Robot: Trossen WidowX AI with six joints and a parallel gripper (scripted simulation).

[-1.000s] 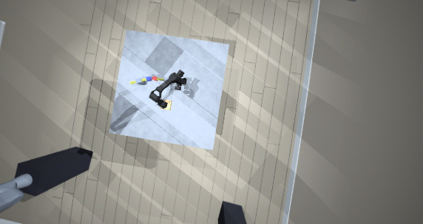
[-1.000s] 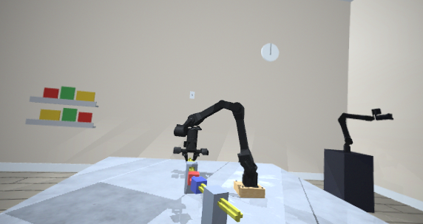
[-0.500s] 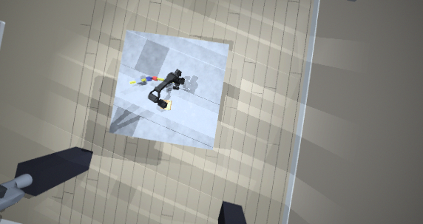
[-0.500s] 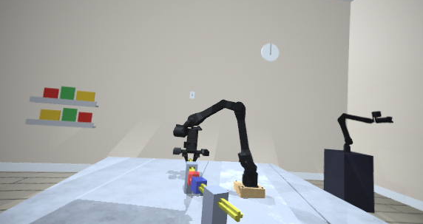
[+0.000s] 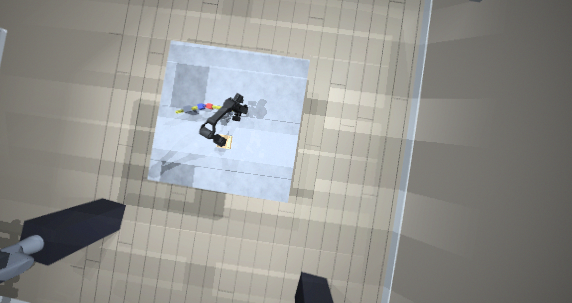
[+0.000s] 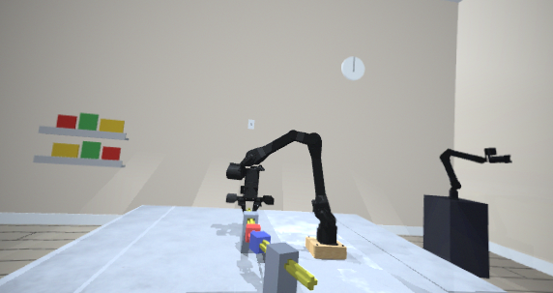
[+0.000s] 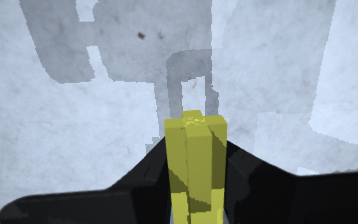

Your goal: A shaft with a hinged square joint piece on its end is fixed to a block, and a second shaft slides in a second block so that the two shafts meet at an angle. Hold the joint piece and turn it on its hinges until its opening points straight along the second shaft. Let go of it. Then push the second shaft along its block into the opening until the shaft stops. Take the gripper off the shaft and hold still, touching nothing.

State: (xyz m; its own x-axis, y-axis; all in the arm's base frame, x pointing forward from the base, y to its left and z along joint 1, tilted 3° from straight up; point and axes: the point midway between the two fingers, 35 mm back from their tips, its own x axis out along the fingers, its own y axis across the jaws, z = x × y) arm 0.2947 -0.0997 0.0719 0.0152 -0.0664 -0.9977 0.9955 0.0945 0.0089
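Observation:
My gripper (image 6: 250,205) (image 7: 189,138) (image 5: 231,107) points straight down and is shut on the far end of a yellow cross-shaped shaft (image 7: 195,131) (image 6: 249,209). This shaft runs into the far grey block (image 6: 249,221). In front of that block sit a red piece (image 6: 251,232) (image 5: 209,106) and a blue joint piece (image 6: 259,241) (image 5: 201,106), close together. The near grey block (image 6: 279,272) (image 5: 189,109) carries the other yellow shaft (image 6: 301,274) (image 5: 179,111), which sticks out towards the camera. In the wrist view the black fingers press on both sides of the held shaft, above the pale table (image 7: 55,125).
The arm's wooden base (image 6: 326,249) (image 5: 226,142) stands on the table (image 6: 145,252) (image 5: 260,156), right of the blocks. A second arm on a dark pedestal (image 6: 454,233) stands off the table at the right. Dark boxes (image 5: 75,228) lie on the floor.

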